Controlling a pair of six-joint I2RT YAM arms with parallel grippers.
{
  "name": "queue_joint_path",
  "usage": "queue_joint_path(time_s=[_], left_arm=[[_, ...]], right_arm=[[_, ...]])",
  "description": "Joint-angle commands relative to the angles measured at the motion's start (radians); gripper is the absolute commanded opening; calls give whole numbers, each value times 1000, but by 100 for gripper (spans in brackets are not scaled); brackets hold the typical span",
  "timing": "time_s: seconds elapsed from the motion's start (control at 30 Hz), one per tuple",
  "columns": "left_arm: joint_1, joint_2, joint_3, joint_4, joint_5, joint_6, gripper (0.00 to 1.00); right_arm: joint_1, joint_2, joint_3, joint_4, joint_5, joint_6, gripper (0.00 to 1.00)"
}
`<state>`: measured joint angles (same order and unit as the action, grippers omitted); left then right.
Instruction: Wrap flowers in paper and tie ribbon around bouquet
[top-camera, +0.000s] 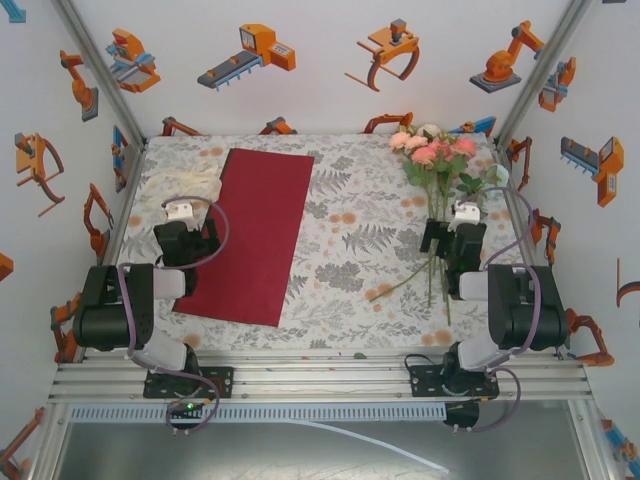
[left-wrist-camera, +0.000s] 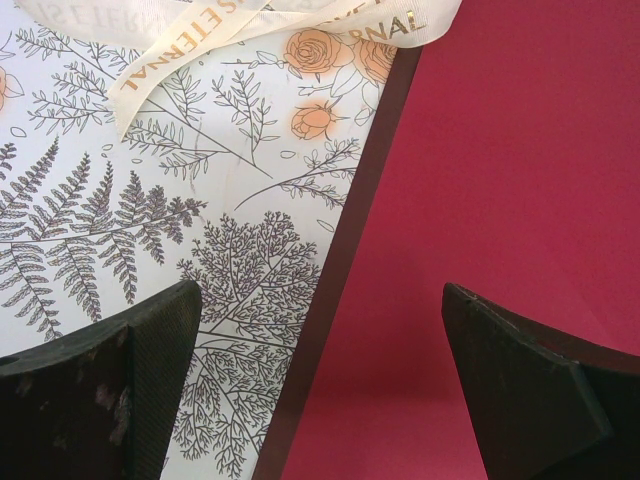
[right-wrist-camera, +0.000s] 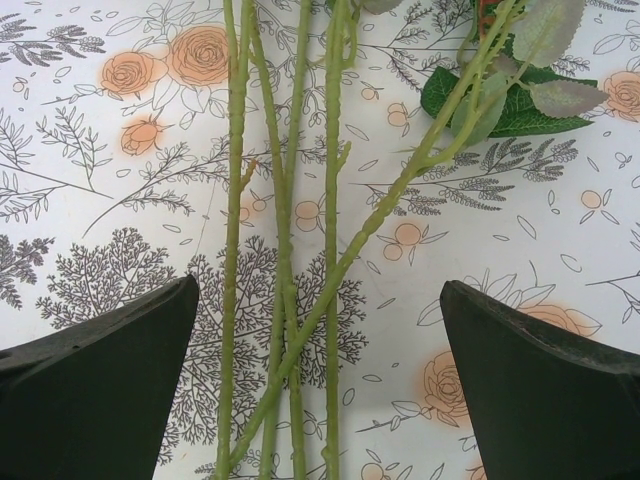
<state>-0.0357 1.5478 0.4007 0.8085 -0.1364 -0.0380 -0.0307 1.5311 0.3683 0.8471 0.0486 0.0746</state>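
The dark red paper (top-camera: 251, 232) lies flat on the left half of the table, and its left edge (left-wrist-camera: 345, 265) runs between my left fingers. My left gripper (top-camera: 186, 226) hovers open over that edge. The cream ribbon (left-wrist-camera: 240, 28) (top-camera: 190, 188) lies crumpled just beyond, left of the sheet. The flowers (top-camera: 433, 150) lie at the back right, pink and white heads away from me, stems (right-wrist-camera: 285, 260) trailing toward the near edge. My right gripper (top-camera: 452, 232) stands open above the stems, which pass between its fingers (right-wrist-camera: 110, 380) untouched.
A floral tablecloth (top-camera: 360, 240) covers the table. White walls with robot stickers close in the left, right and back. Aluminium rails (top-camera: 320, 380) carry both arm bases along the near edge. Green leaves (right-wrist-camera: 520, 95) spread to the right of the stems.
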Motion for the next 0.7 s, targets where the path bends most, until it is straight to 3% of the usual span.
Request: queue_joint_path(time_s=[0.0, 0.07, 0.17, 0.27, 0.37, 0.47, 0.53, 0.67], left_arm=[[1, -9, 2, 34, 10, -5, 97], [-1, -27, -6, 43, -5, -8, 97], [-21, -178, -38, -20, -108, -19, 97], [-39, -417, 57, -409, -210, -149, 97], [-38, -527, 229, -791, -125, -309, 97], [-36, -486, 393, -1026, 46, -344, 97], [-28, -409, 479, -1121, 122, -339, 99], [-3, -191, 616, -1191, 246, -285, 89]], right_arm=[[-6, -82, 20, -40, 9, 2, 99], [-6, -199, 56, -206, 1, 7, 99], [-6, -398, 195, -622, -26, 199, 99], [6, -483, 327, -867, -187, 418, 94], [88, -485, 419, -997, -267, 527, 93], [256, -441, 495, -1072, -232, 561, 91], [381, -392, 532, -1071, -198, 580, 89], [590, -229, 608, -1000, -174, 620, 88]])
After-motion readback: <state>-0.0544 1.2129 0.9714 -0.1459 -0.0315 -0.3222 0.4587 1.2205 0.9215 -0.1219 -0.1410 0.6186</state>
